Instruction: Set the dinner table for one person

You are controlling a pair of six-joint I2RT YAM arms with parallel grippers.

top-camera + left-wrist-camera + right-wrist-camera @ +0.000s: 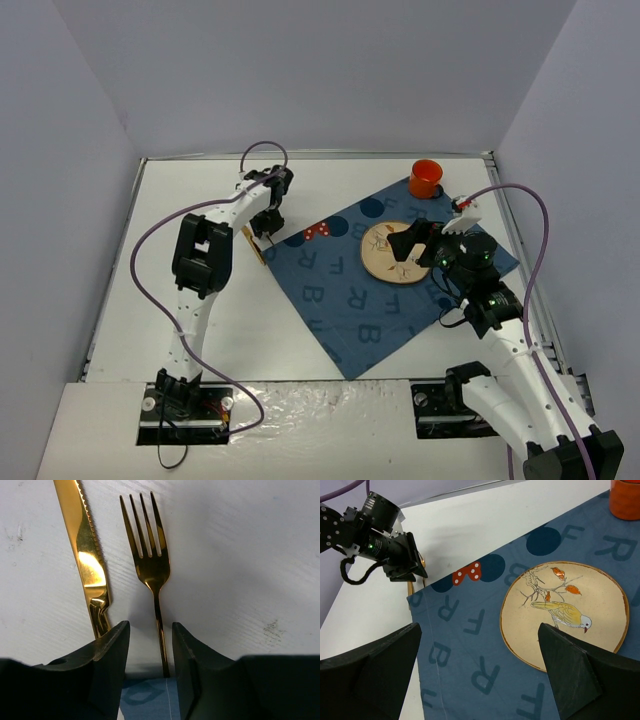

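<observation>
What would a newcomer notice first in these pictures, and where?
A blue letter-printed cloth lies slantwise on the white table, bearing a bird-painted plate, with an orange cup at its far corner. Beside its left edge lie a golden fork and knife, the closing left claw astride the fork's handle.

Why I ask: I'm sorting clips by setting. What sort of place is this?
Probably a robotics test cell, not a home: plain grey walls box in a white tabletop, and the left arm and right arm are bolted at its near edge.
</observation>
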